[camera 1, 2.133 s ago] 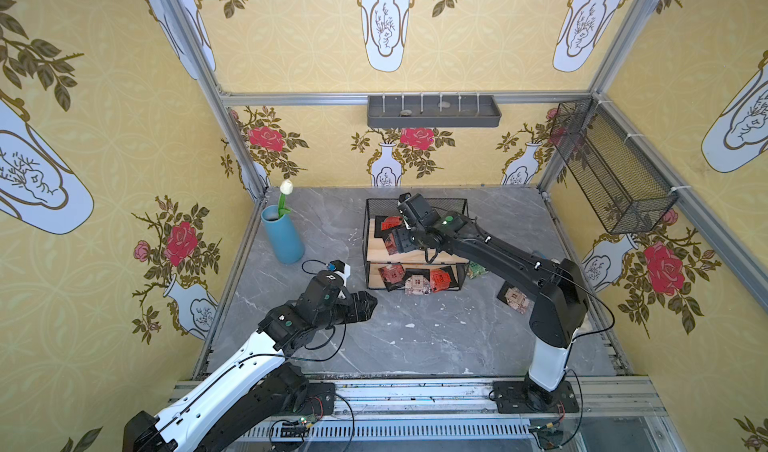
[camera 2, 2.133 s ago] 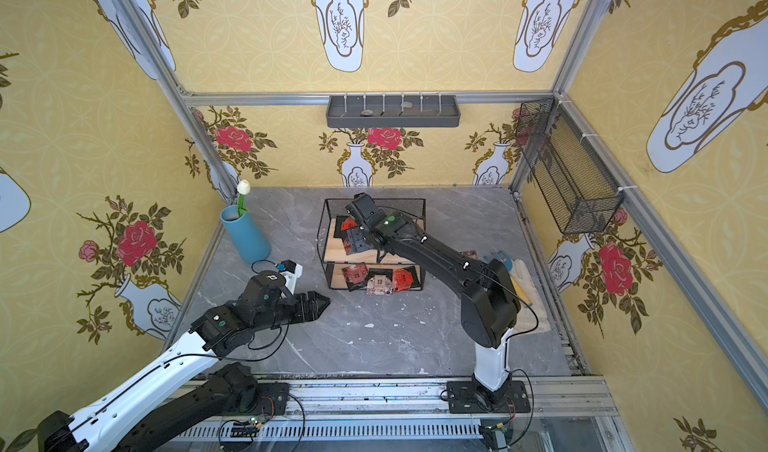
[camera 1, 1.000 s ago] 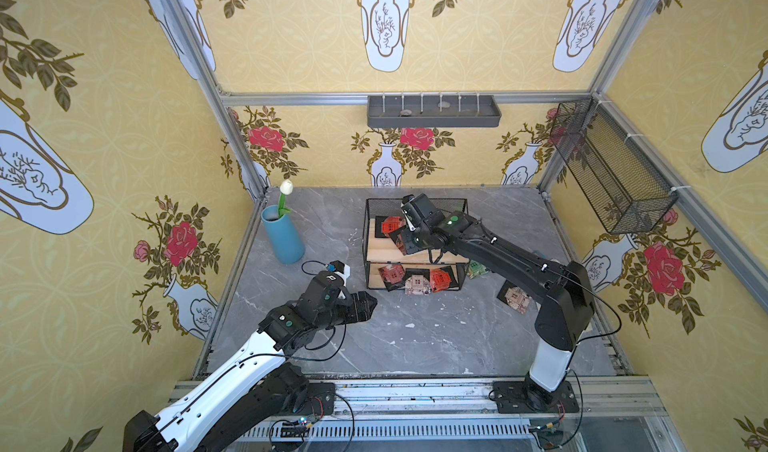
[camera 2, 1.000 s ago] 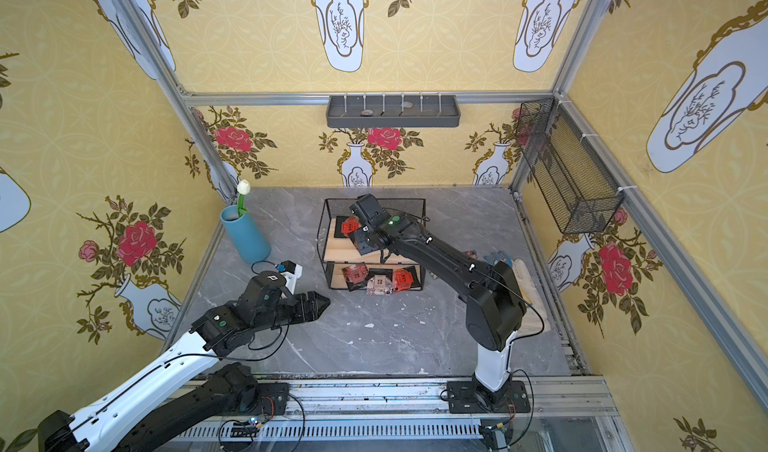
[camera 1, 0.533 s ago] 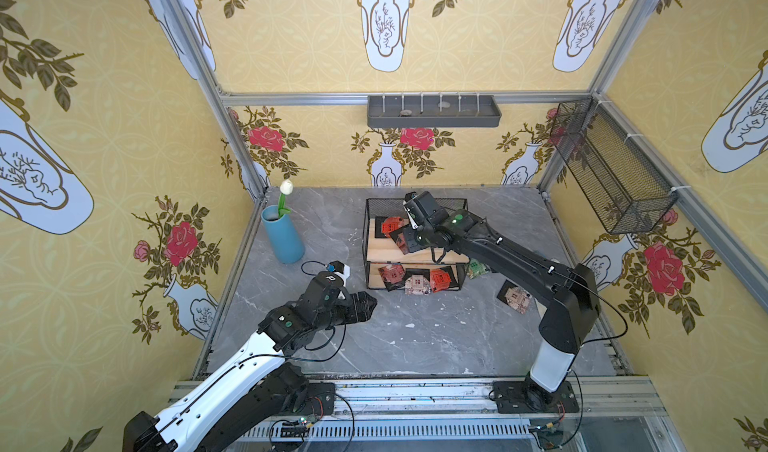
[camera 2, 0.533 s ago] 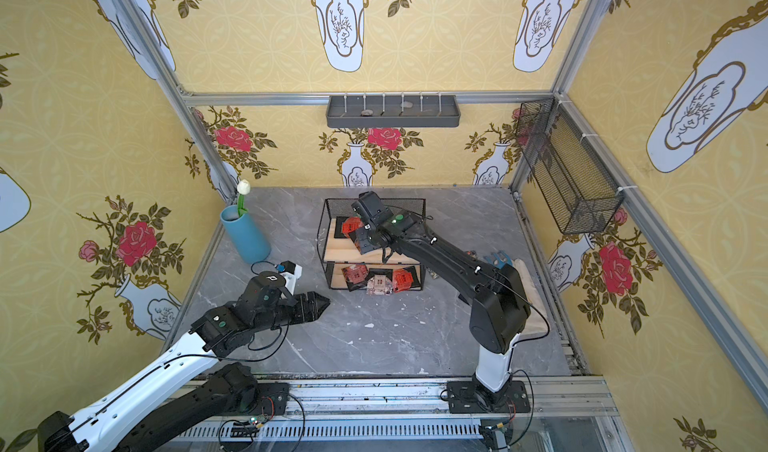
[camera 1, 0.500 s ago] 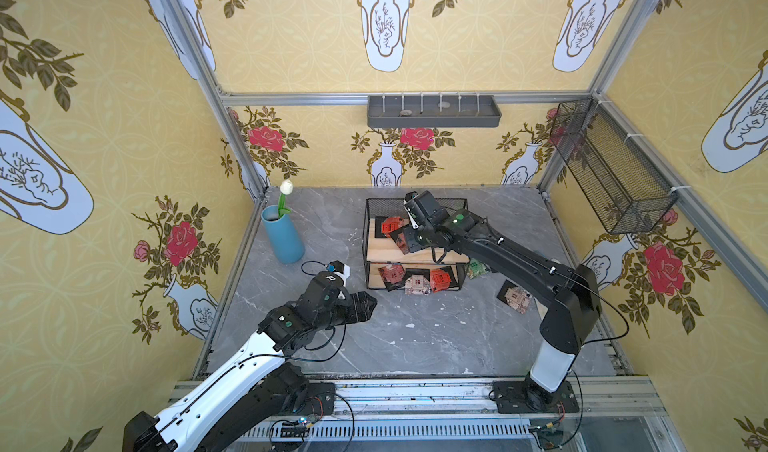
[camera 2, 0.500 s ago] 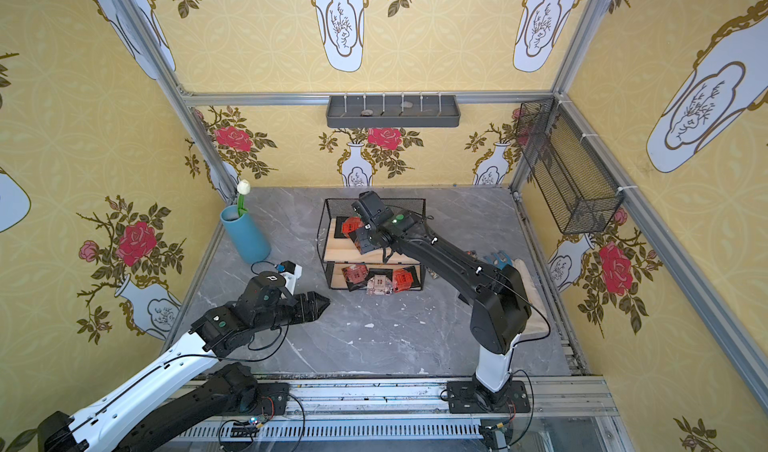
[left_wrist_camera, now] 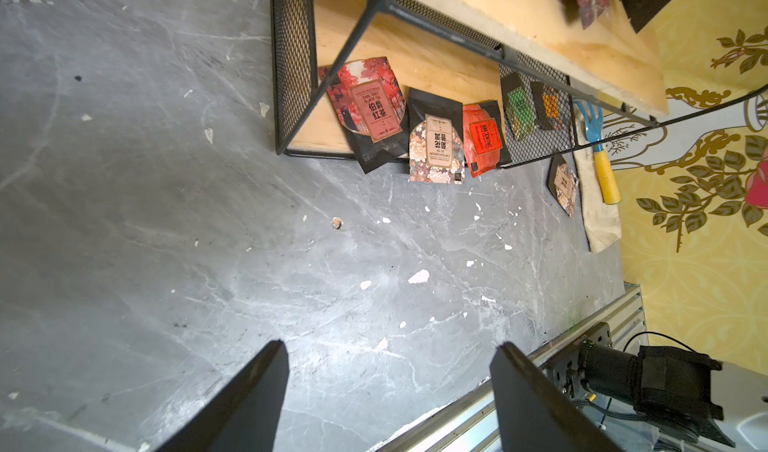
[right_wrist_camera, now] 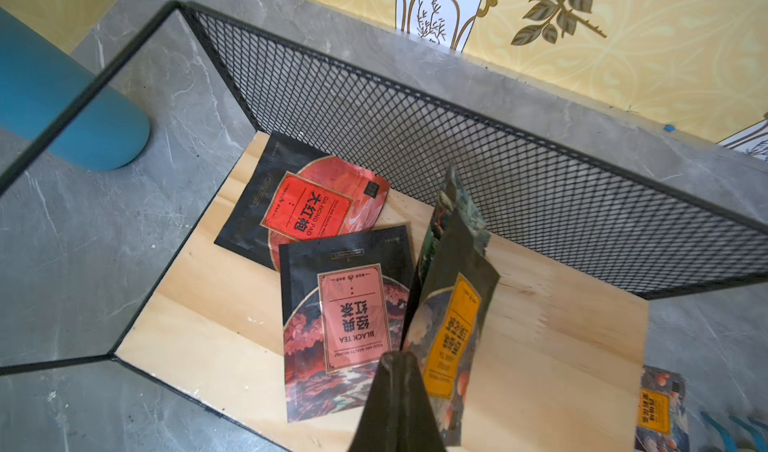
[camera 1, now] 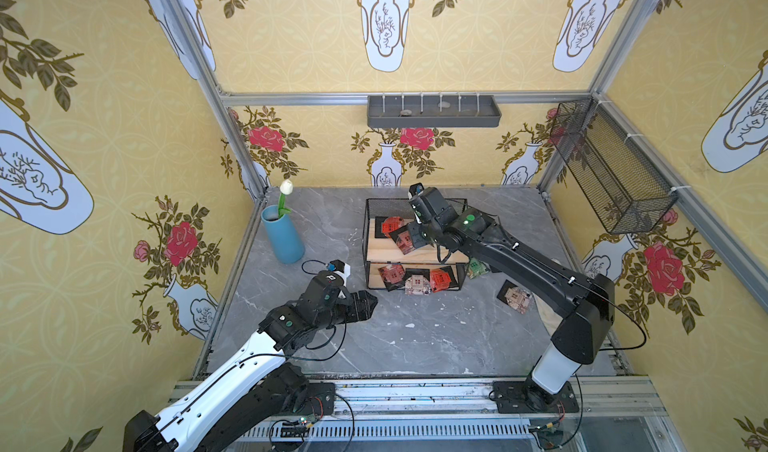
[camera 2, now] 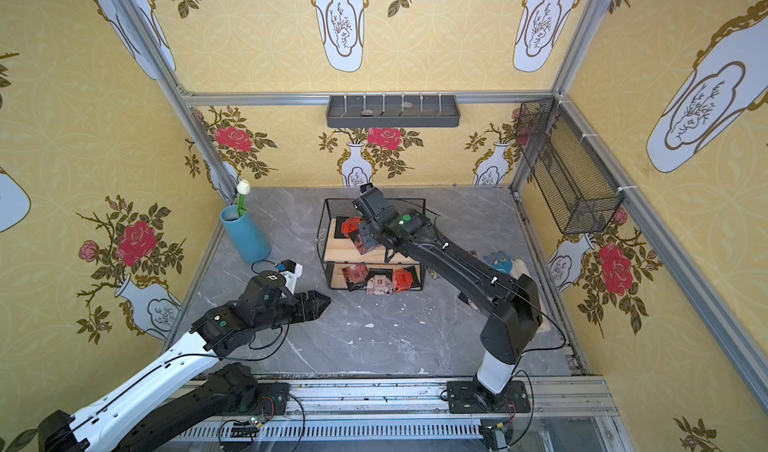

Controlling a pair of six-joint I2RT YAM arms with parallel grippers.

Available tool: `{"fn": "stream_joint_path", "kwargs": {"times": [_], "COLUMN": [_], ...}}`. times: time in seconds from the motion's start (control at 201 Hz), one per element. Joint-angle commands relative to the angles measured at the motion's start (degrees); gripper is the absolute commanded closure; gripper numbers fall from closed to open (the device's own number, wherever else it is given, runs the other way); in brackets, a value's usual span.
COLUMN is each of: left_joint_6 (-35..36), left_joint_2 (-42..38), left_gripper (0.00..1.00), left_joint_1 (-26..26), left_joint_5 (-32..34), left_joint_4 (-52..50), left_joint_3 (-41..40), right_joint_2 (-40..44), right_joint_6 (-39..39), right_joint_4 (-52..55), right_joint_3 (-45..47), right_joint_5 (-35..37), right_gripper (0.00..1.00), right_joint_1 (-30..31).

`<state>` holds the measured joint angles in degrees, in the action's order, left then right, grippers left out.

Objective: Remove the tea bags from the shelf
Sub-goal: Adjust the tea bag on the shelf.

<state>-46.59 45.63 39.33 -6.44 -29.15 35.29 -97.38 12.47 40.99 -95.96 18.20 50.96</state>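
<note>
Both top views: yellow vase-and-rose papered walls (camera 1: 291, 47) box a grey marbled counter (camera 1: 415, 337), with your small two-tier black mesh shelf with wooden boards (camera 1: 415, 256) toward the back.

Right wrist view: your right hand (right_wrist_camera: 399, 371) is clenched on an orange-labelled dark tea bag (right_wrist_camera: 453, 325), upright over the top board.

Left wrist view: your left hand (left_wrist_camera: 390, 346) hangs released over white-flecked counter; three tea bags (left_wrist_camera: 436, 146) overhang the lower board's front.

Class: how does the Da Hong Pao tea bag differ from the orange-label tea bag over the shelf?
The Da Hong Pao tea bag lies flat on the top board; the orange-label tea bag stands on edge, pinched in the right gripper. The first's label is red, the second's orange. Both are dark-edged sachets.
</note>
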Motion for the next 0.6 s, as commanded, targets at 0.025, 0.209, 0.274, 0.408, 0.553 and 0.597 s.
{"fn": "stream_joint_path", "kwargs": {"times": [0.025,0.209,0.274,0.408,0.553,0.597], "left_joint_6": [0.2,0.2,0.2,0.2,0.2,0.2], "left_joint_2": [0.1,0.3,0.5,0.9,1.0,1.0], "left_gripper": [0.14,0.14,0.14,0.14,0.14,0.14], "left_joint_1": [0.0,-0.1,0.0,0.0,0.0,0.0], "left_joint_5": [-0.2,-0.5,-0.6,-0.9,-0.9,-0.9], "left_joint_4": [1.2,1.3,1.5,1.9,1.9,1.8], "left_joint_3": [-0.1,0.0,0.1,0.4,0.3,0.3], "right_joint_2": [1.3,3.6,4.3,4.5,3.3,2.7], "right_joint_6": [-0.6,-0.9,-0.9,-1.1,-1.3,-1.2], "right_joint_4": [1.4,1.8,1.8,1.9,1.6,1.5], "right_joint_3": [-0.8,-0.8,-0.7,-0.9,-0.5,-0.5], "right_joint_5": [4.4,6.8,7.3,7.2,6.4,5.6], "right_gripper": [1.00,1.00,1.00,1.00,1.00,1.00], "right_joint_1": [0.3,0.7,0.8,0.9,1.0,1.0]}}
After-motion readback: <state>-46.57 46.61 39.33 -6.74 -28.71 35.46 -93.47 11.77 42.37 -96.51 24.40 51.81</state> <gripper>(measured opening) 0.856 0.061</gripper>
